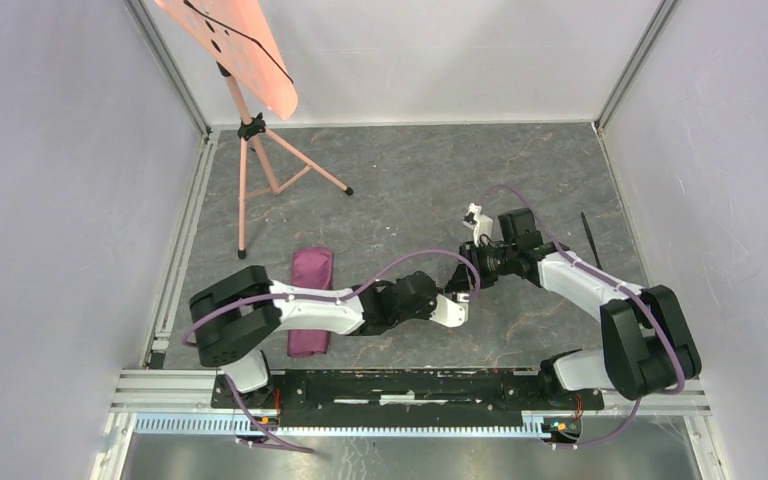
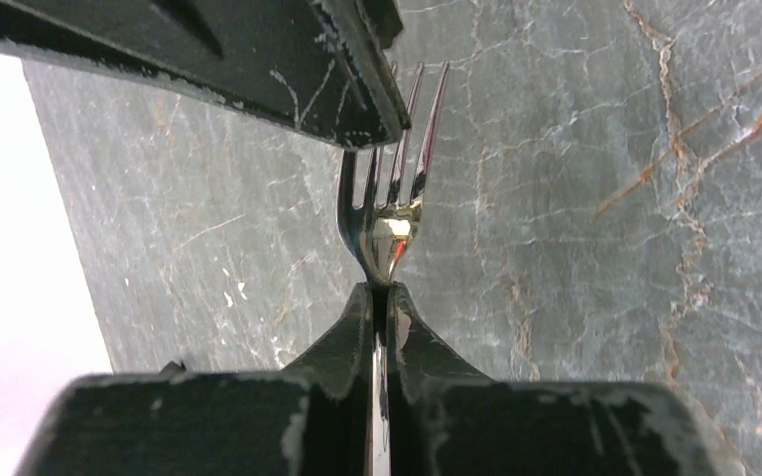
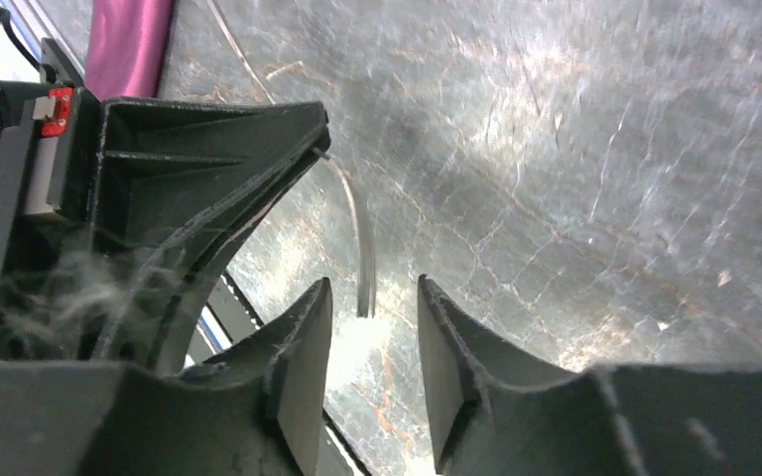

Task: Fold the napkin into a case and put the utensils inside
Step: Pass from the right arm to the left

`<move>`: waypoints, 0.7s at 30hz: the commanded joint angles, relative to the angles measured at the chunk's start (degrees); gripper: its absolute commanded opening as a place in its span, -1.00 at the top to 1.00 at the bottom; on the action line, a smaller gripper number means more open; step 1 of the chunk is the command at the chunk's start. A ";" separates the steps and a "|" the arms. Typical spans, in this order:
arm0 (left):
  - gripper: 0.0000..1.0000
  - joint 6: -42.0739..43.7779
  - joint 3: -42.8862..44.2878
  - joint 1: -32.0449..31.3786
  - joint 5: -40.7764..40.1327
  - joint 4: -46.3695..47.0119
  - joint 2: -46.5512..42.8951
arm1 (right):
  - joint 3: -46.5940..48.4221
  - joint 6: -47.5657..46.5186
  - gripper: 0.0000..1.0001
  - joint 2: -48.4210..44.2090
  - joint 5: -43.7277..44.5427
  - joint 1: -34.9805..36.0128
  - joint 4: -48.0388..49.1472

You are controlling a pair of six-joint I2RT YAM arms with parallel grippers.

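Two grippers meet at one fork [image 2: 394, 223]!
The left gripper [image 2: 381, 297] clamps its neck; the right gripper [image 3: 374, 317] has fingers parted at the tines.

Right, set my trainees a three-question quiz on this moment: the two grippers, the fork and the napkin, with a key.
1. True or false: the left gripper is shut on the fork.
2. The right gripper has its jaws: A) apart, B) shut on the napkin, C) out of view.
3. Fill in: in the top view, the folded plum ____ lies partly under the left arm.
Key: 1 true. 2 A. 3 napkin.
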 commanded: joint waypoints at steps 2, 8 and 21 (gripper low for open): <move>0.95 -10.82 -0.02 1.66 -2.24 -2.57 -10.04 | 4.59 6.78 -0.21 -6.63 2.38 -1.14 8.96; 0.95 -34.85 -1.27 11.24 -3.01 -14.23 -26.84 | 5.26 14.07 -0.45 -7.37 4.83 -1.85 16.45; 0.95 -61.88 -6.98 43.99 7.32 -21.48 -40.35 | -5.49 43.38 -0.35 9.27 16.94 34.18 58.98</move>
